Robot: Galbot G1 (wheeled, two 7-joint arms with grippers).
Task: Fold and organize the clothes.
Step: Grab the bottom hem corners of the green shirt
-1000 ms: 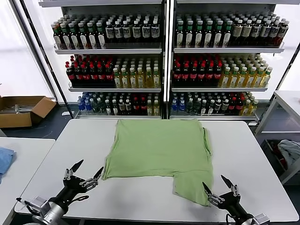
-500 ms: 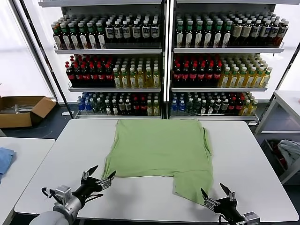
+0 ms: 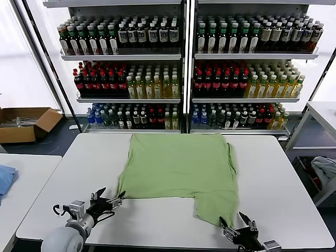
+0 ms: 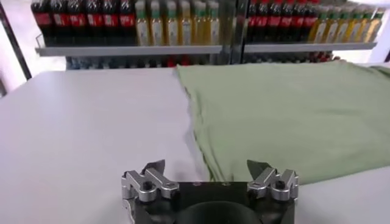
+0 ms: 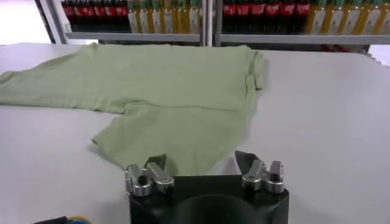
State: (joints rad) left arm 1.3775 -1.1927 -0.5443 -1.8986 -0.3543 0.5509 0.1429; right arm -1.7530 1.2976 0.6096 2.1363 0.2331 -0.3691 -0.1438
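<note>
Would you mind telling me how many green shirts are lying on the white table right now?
1. The green shirt lies spread flat on the white table, its lower right flap reaching toward the near edge. Another layer folded under it could be hidden.

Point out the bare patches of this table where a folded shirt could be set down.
Bare table lies right of the green shirt, and a wider patch left of it, up to the far left corner. The near edge is crowded: the left gripper sits by the shirt's near-left corner, the right gripper at its near-right flap.
</note>
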